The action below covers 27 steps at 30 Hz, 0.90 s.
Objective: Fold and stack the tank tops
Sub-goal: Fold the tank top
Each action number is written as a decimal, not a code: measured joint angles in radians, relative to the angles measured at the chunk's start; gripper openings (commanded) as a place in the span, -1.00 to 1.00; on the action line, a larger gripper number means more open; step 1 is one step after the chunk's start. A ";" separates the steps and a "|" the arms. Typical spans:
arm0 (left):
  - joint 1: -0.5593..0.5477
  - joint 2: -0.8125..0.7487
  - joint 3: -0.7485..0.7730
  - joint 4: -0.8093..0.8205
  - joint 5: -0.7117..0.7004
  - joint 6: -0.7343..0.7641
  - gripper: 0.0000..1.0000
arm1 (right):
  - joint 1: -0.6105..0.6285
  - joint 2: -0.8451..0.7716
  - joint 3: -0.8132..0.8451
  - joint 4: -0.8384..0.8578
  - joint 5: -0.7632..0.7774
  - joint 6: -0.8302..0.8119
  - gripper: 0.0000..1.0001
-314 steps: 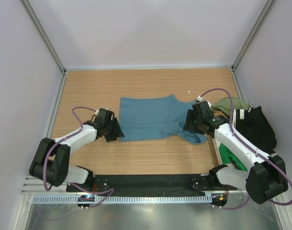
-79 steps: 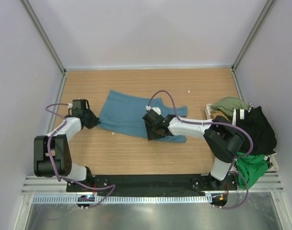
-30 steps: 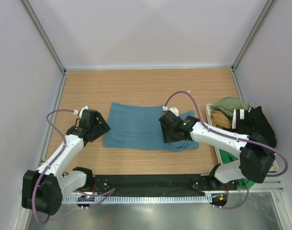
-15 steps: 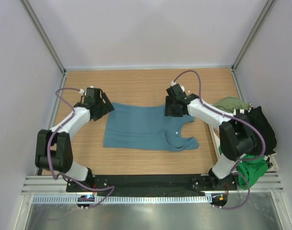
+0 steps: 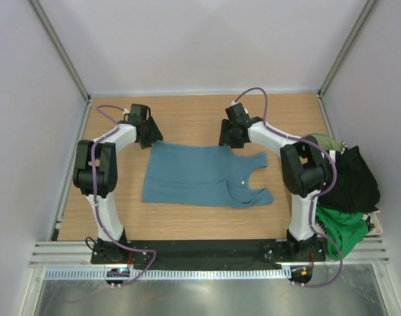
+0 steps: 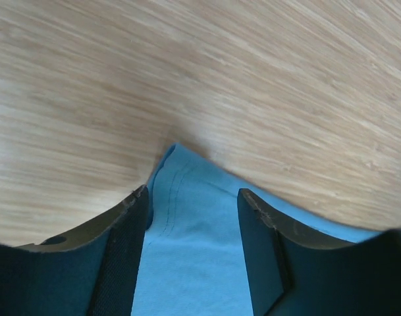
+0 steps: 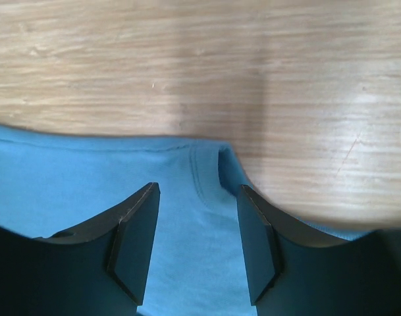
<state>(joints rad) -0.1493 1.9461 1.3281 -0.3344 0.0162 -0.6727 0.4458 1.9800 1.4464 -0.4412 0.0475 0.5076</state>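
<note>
A teal blue tank top [image 5: 200,174] lies spread flat mid-table, straps and scooped neck toward the right. My left gripper [image 5: 153,137] is at its far left corner. In the left wrist view the gripper [image 6: 192,194] stands open, with the hemmed corner of the cloth [image 6: 187,237] lying between the fingers [image 6: 124,253]. My right gripper [image 5: 226,139] is at the far edge near the strap. It too is open [image 7: 197,189], straddling the teal seam [image 7: 207,178]. More tank tops are heaped at the right: olive [image 5: 324,141], black [image 5: 353,176] and green [image 5: 342,232].
The heap lies on a white tray [image 5: 376,227] against the right wall. Bare wooden table [image 5: 187,115] lies beyond both grippers up to the back wall. Purple cables loop off both arms. A black base rail [image 5: 200,250] runs along the near edge.
Both grippers moved from the top's near side to its far edge, and the top still lies spread out. The left jaws widened and the right narrowed a little.
</note>
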 measured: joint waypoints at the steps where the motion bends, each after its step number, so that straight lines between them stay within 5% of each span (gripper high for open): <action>1: 0.000 0.014 0.013 -0.002 0.003 0.003 0.01 | -0.004 0.008 0.007 0.002 -0.003 0.000 0.08; 13: 0.001 0.069 0.079 -0.027 0.003 0.025 -0.37 | -0.031 0.102 0.072 0.021 -0.069 0.007 -0.14; 21: 0.002 0.122 0.129 -0.042 0.002 0.035 -1.00 | -0.034 0.140 0.102 0.022 -0.097 0.004 -0.91; 27: 0.002 0.122 0.135 -0.052 -0.016 0.051 -1.00 | -0.034 0.144 0.137 0.011 -0.095 -0.009 -0.98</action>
<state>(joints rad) -0.1478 2.0682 1.4631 -0.3866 0.0006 -0.6216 0.4118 2.1239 1.5829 -0.4301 -0.0479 0.4984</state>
